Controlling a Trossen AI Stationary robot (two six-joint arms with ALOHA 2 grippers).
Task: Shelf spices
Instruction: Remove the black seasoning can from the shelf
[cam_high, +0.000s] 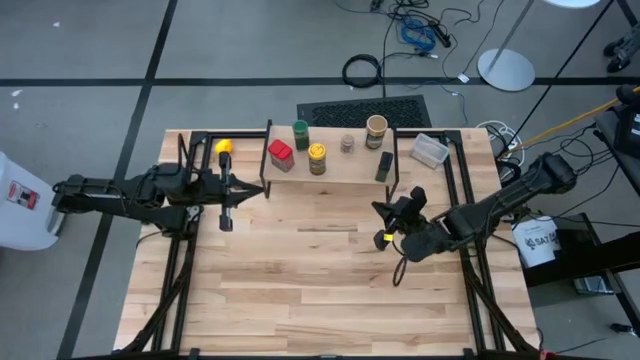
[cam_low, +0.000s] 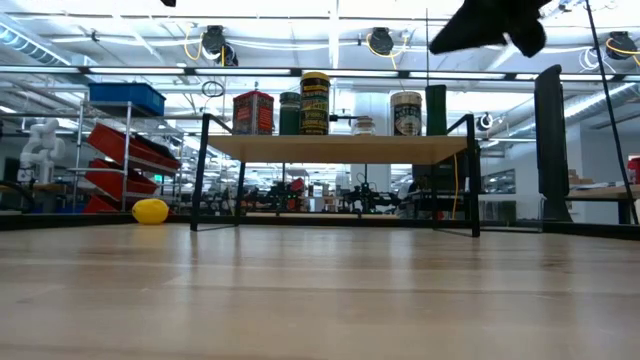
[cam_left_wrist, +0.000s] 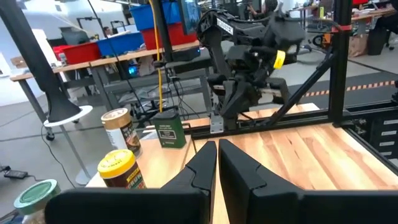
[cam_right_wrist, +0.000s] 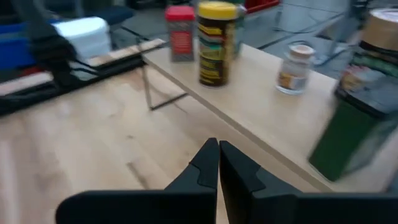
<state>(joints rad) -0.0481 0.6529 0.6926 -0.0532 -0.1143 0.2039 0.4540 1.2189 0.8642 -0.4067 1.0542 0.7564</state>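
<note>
The shelf (cam_high: 345, 176) stands at the table's far middle on thin black legs. On its plank stand the spices: a red tin (cam_high: 281, 154), a green-lidded jar (cam_high: 300, 134), a yellow-lidded jar (cam_high: 317, 158), a tiny jar (cam_high: 347, 144), a tan round-topped jar (cam_high: 376, 130) and a dark box (cam_high: 384, 165). My left gripper (cam_left_wrist: 216, 147) is shut and empty, held level in the air left of the shelf (cam_high: 258, 190). My right gripper (cam_right_wrist: 217, 147) (cam_high: 385, 210) is shut and empty, above the table just near-right of the shelf, pointing at it.
A yellow lemon-like ball (cam_high: 224, 147) lies on the table left of the shelf. A clear plastic tub (cam_high: 430, 150) sits to the shelf's right. Black frame rails (cam_high: 190, 250) run along both sides of the table. Bare wood lies toward the near edge.
</note>
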